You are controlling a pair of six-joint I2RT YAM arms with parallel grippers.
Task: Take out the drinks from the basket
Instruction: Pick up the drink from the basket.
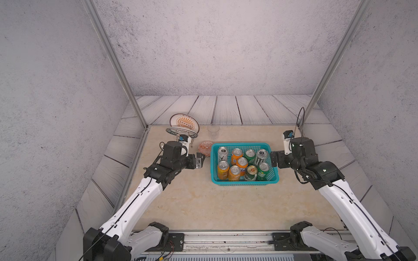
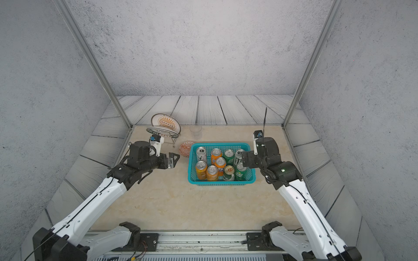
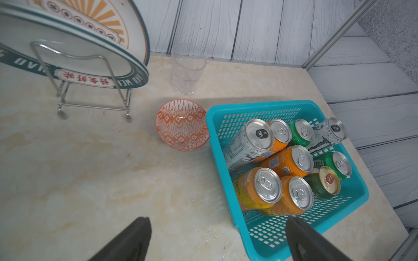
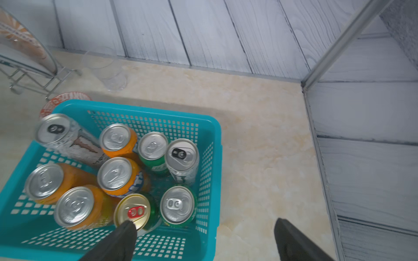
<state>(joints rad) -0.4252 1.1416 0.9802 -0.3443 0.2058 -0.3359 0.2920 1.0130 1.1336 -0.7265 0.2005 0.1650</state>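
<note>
The turquoise basket (image 1: pixel 245 183) sits mid-table in both top views and holds several drinks. The drinks are orange cans (image 1: pixel 223 170), green cans (image 1: pixel 263 171) and two taller silver-white cans (image 1: pixel 222 154). One green can (image 4: pixel 133 212) has a gold top with a red tab. My left gripper (image 1: pixel 200 161) hovers over bare table just left of the basket (image 3: pixel 226 113), open and empty. My right gripper (image 1: pixel 274 159) is at the basket's right wall. It is open and empty, with one of its fingers (image 4: pixel 122 237) over the basket floor and the other over the table.
An orange-patterned bowl (image 1: pixel 205 146) touches the basket's far left corner. A clear plastic cup (image 1: pixel 213 132) stands behind it. Plates lean in a wire rack (image 1: pixel 183 127) at the back left. Metal frame posts (image 1: pixel 316 106) rise at the table's back corners.
</note>
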